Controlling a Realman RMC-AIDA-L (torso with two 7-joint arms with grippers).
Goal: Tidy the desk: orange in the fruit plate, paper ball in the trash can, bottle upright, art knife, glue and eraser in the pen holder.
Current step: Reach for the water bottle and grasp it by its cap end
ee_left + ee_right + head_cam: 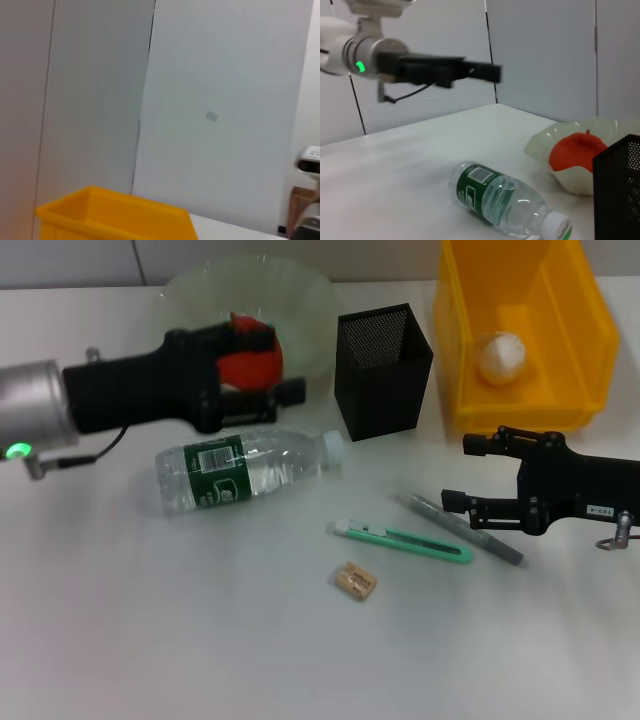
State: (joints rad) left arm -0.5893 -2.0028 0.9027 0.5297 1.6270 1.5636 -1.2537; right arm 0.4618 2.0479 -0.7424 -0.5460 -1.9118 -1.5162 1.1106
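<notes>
The orange (250, 365) sits in the fruit plate (300, 295) at the back of the surface (150, 640), and the paper ball (502, 356) lies inside the yellow trash can (585, 300), so those two jobs look done. The bottle (250, 472) lies on its side in front of the plate, cap pointing toward the pen holder (383, 370), not yet stood up. The left gripper (285, 365) hangs above the near rim of the plate, just over the bottle, probably to reach it next; its fingers are spread. Toward the front, the art knife (405, 540), the glue (462, 528) and the eraser (355, 581) rest flat on the surface, none in the holder. The right gripper (460, 472) waits low beside the glue's far end, fingers spread, likely ready for that stick.
</notes>
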